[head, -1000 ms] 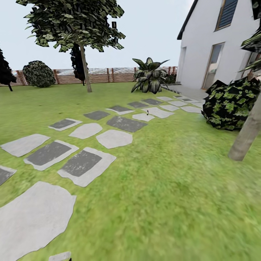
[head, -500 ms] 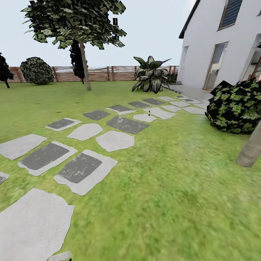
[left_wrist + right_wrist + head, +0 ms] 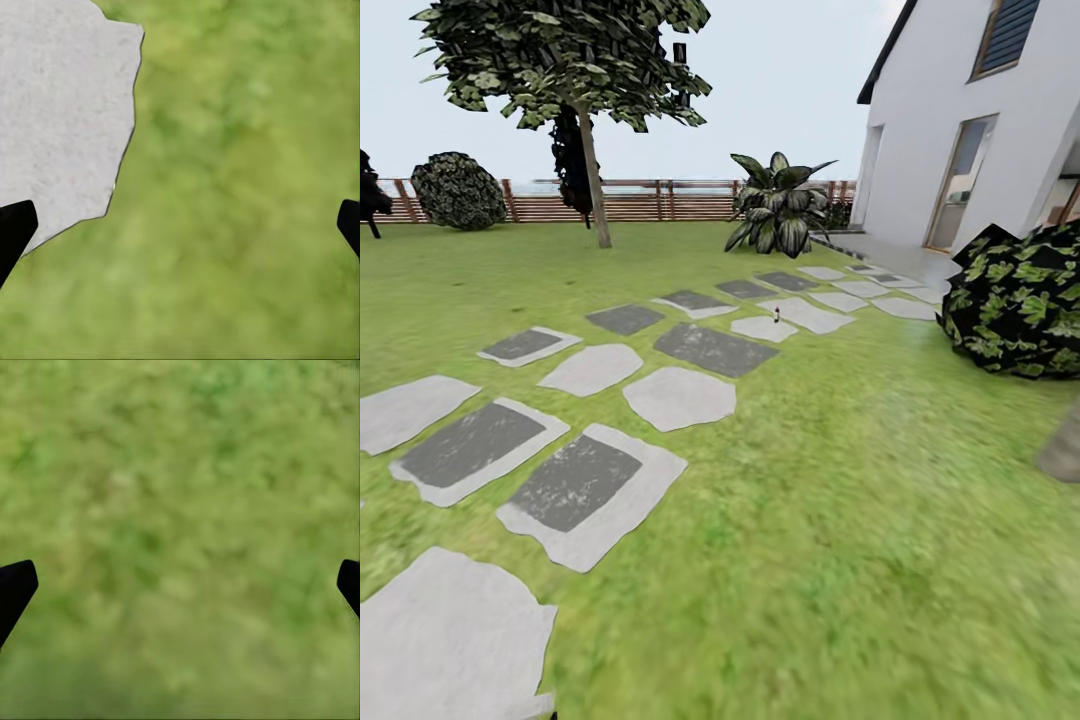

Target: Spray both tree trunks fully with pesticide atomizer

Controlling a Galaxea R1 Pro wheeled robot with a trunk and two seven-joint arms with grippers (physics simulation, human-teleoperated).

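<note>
The head camera has moved forward: the near tree trunk (image 3: pixel 1064 455) now sits almost off the right edge

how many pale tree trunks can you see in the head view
2: one trunk far off by the fence, one trunk cut by the right edge. Others may be out of frame.

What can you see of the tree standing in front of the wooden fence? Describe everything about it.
The tree stands far off on the grass, just before the brown slatted fence, left of the stepping stones. Its trunk is slim from here, pale grey-brown, bare and nearly upright with a slight lean. Above spreads a wide, ragged crown of dark green and grey-green leaf patches. A dark conifer shows behind it. Nothing touches the trunk.
</note>
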